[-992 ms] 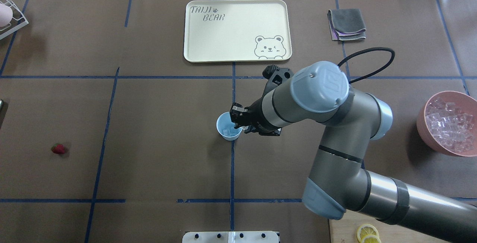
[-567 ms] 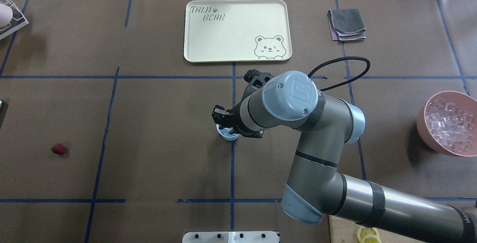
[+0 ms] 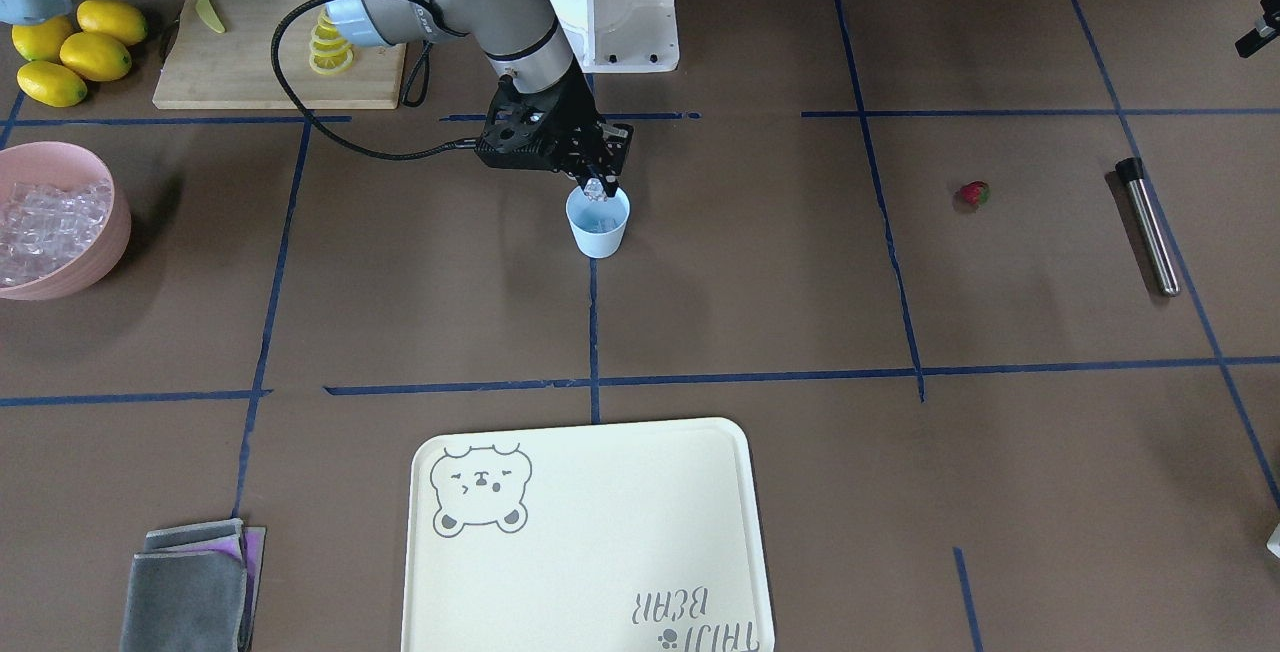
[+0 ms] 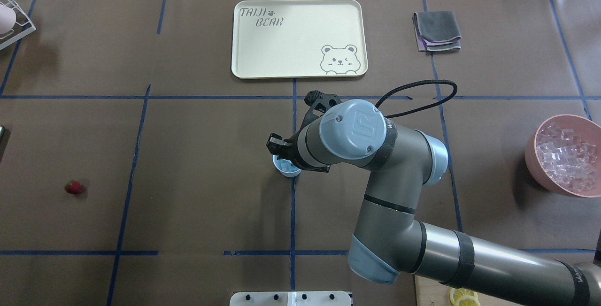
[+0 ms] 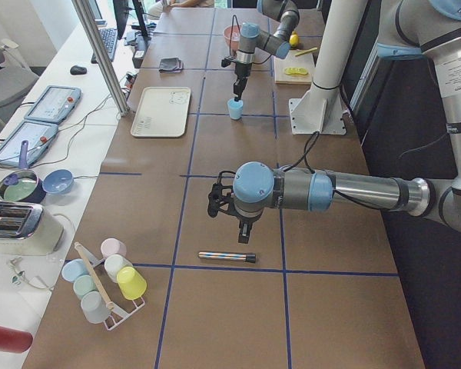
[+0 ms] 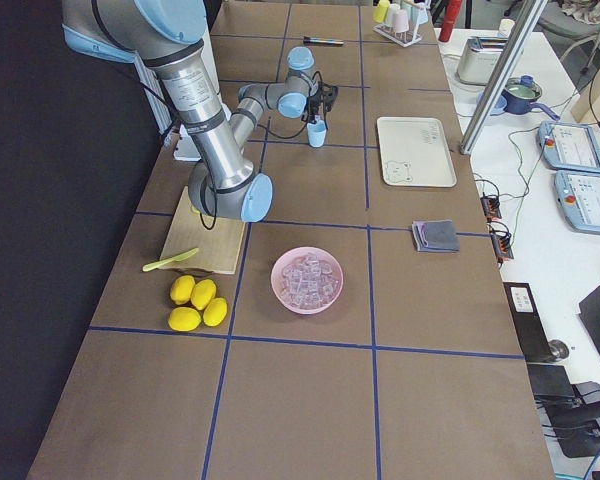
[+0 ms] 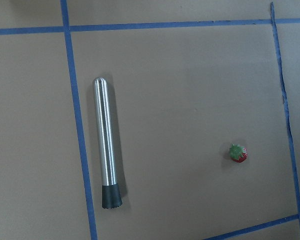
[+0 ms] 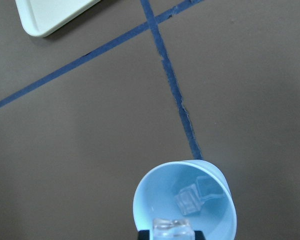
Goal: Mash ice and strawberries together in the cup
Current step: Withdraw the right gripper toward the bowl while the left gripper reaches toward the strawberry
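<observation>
Cup (image 3: 598, 224) upright at table centre, on blue tape line; ice cubes (image 8: 187, 200) inside. Right gripper (image 3: 596, 186) just above cup mouth, fingers clamped on one ice cube (image 8: 173, 229). Strawberry (image 3: 972, 194) on table, well apart from cup, near steel rod (image 7: 106, 145). Left gripper (image 5: 244, 235) hovers over rod; opening: wide. Pink bowl (image 3: 70, 284) holds more ice.

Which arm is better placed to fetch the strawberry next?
Left, most likely. Its wrist camera looks down on the strawberry, so that arm hangs above it. The right pincer is over the cup, shut on an ice cube, far from the strawberry.
</observation>
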